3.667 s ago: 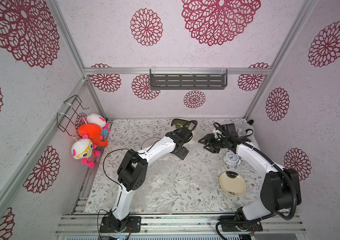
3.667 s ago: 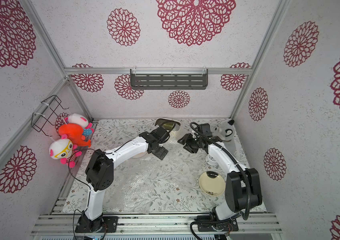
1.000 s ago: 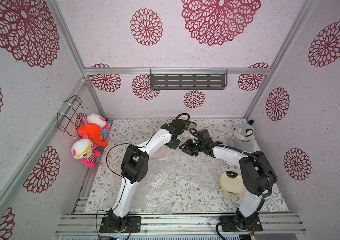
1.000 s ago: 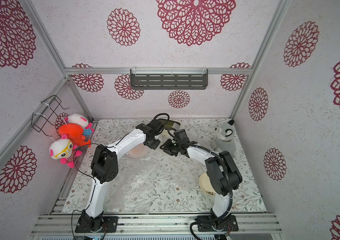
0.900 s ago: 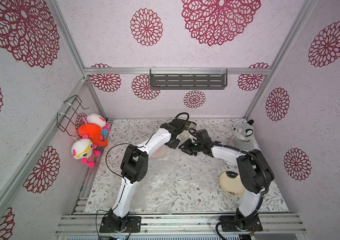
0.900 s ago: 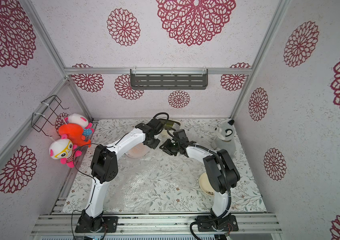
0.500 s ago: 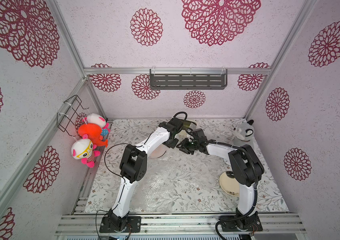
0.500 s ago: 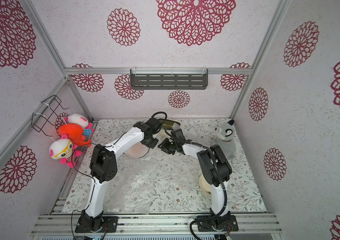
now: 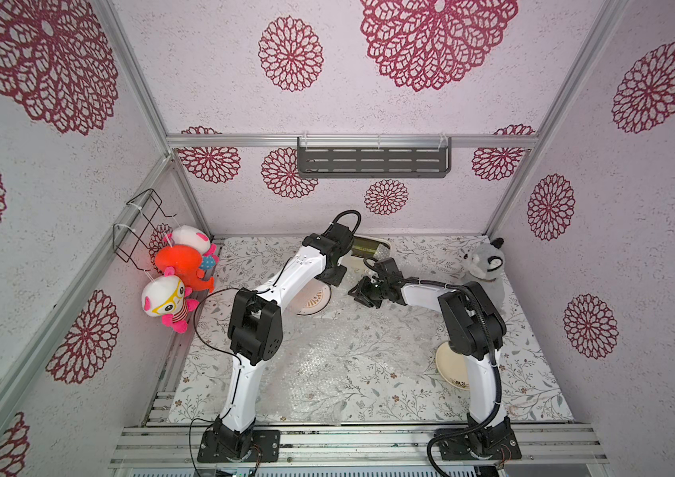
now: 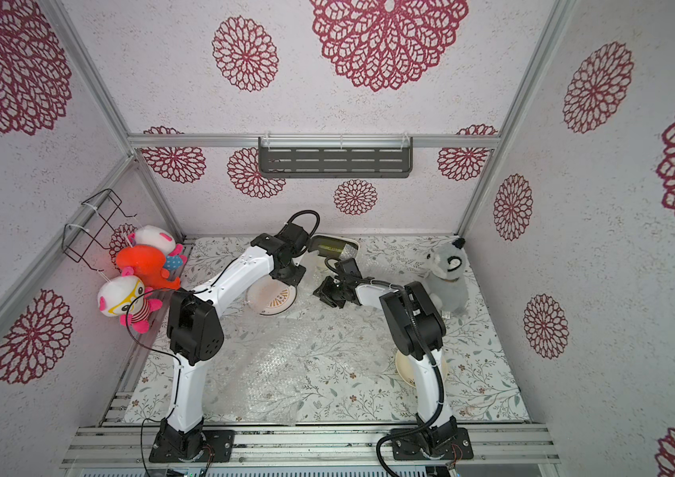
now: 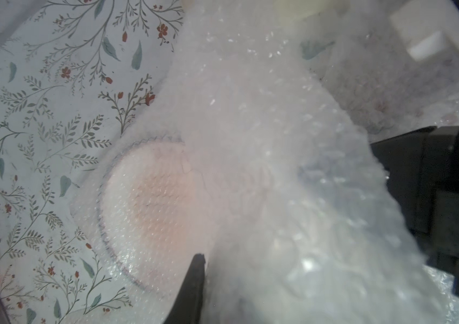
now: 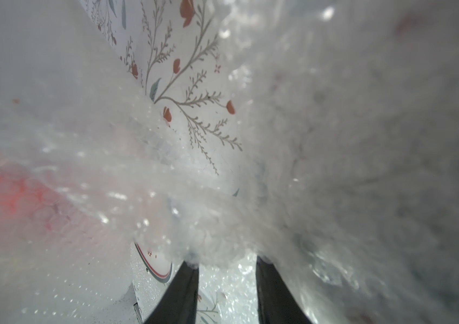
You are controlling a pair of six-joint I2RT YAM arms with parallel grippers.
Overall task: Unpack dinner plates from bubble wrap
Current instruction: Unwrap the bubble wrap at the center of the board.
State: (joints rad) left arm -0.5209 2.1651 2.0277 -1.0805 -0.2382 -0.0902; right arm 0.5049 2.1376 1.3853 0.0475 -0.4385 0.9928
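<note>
Near the table's (image 9: 422, 252) far edge, our left gripper (image 9: 337, 276) pinches bunched bubble wrap (image 11: 278, 140) and our right gripper is at the wrap with jaws apart, likely to peel it off the sunburst plate (image 10: 271, 299).

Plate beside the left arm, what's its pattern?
Orange sunburst on white plate, best in a top view.

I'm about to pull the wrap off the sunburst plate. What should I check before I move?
1. Left gripper holding wrap: ok; wrap tents up from its finger.
2. Right gripper holding wrap: cannot tell; wrap bunches at its fingertips, jaws apart.
3. Sunburst plate uncovered: not ok; wrap lies over it in the left wrist view.
4. Cream plate out of the way: ok; bare, well away from both grippers.
5. Box clearance: cannot tell; it sits just behind the left gripper.
</note>
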